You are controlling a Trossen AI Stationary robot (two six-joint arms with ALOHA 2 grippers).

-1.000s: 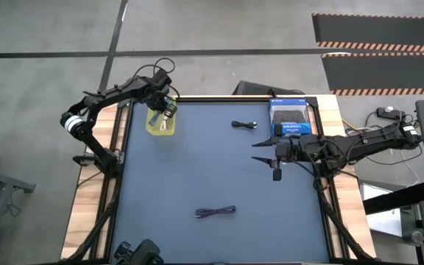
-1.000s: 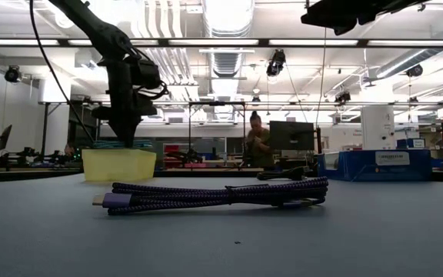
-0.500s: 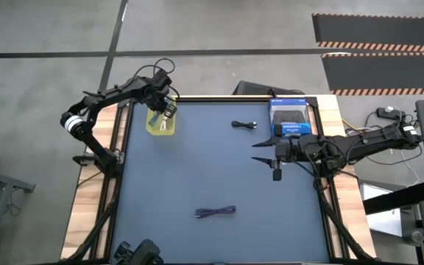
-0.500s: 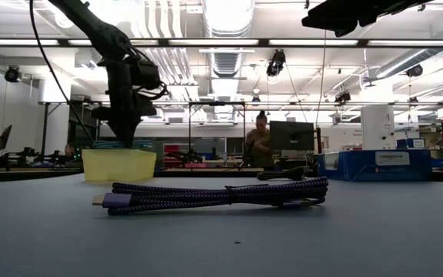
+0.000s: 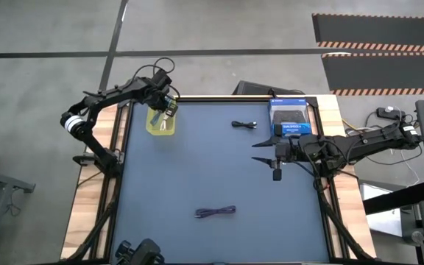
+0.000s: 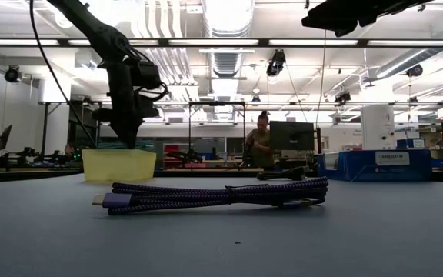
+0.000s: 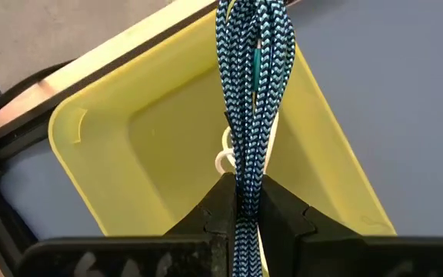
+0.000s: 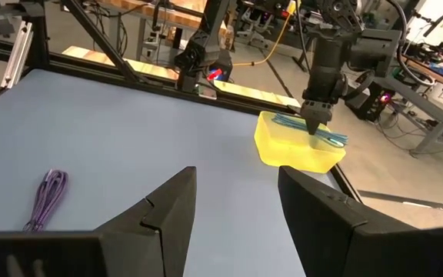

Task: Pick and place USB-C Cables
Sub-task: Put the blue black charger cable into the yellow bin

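Note:
My left gripper [image 5: 167, 110] stands over the yellow bin [image 5: 153, 125] at the table's far left corner, shut on the blue braided cable [image 7: 252, 92]. The white cable [image 7: 223, 159] lies in the bin under it. The purple cable [image 5: 216, 212] lies bundled on the mat near the front edge and also shows in the low view [image 6: 214, 194]. The black cable [image 5: 244, 124] lies on the mat at the far middle. My right gripper [image 5: 269, 158] is open and empty above the mat at the right. My left gripper pinches the blue cable's bundle [image 7: 246, 173] between its two fingers, about midway along it. The fingers point down from above and lie across the bundle. In the right wrist view the bundle [image 8: 325, 135] lies about level at the bin's rim; whether it touches the bin I cannot tell.
A blue box [image 5: 288, 118] stands at the far right of the mat, just beyond my right arm. Bare mat lies between the bin, the black cable and the purple cable. A person shows in the room beyond the table [image 6: 261, 138].

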